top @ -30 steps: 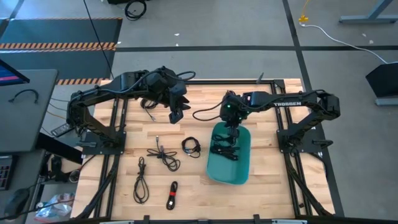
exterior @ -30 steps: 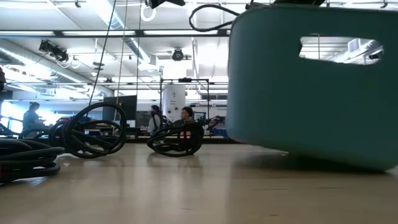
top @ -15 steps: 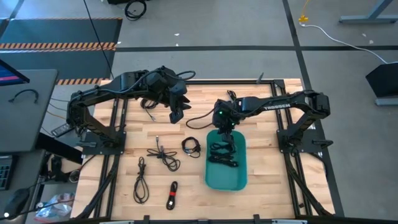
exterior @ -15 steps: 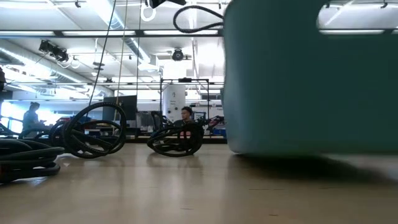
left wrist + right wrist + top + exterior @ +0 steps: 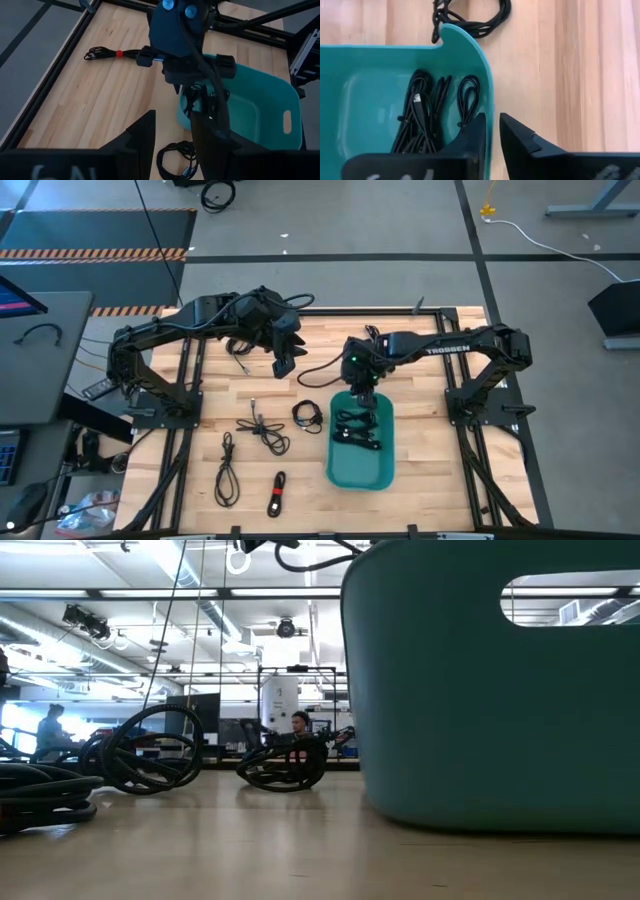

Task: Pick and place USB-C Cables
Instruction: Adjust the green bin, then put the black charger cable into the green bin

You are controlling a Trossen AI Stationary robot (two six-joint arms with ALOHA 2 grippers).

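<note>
Black cables [image 5: 358, 430] lie bundled inside the teal tub [image 5: 345, 465], right of centre in the high view; the right wrist view shows them as several thin loops side by side on the tub floor [image 5: 427, 117]. The right gripper [image 5: 361, 395] hangs at the tub's upper end, beside the bundles. In its wrist view the two fingers [image 5: 475, 135] straddle the tub's wall with a narrow gap between them, one inside and one outside; they hold no cable, and whether they press on the wall I cannot tell.

More cables lie on the bare wooden desk [image 5: 420, 480] to the left of the tub. A small coil [image 5: 307, 415] sits just beside the tub's upper left corner. A loose tangle [image 5: 262, 432] lies further left, a long loop [image 5: 227, 470] at the lower left, and a cable with a red band [image 5: 276, 494] at the bottom centre. All of these are well apart from the right gripper.

The left gripper [image 5: 284, 364] hovers over the upper middle of the desk, above and left of the tub, its fingers parted and holding nothing. In the low view the tub wall [image 5: 480, 710] fills the right half, with two coils [image 5: 150, 750] standing on the desk at the left.
</note>
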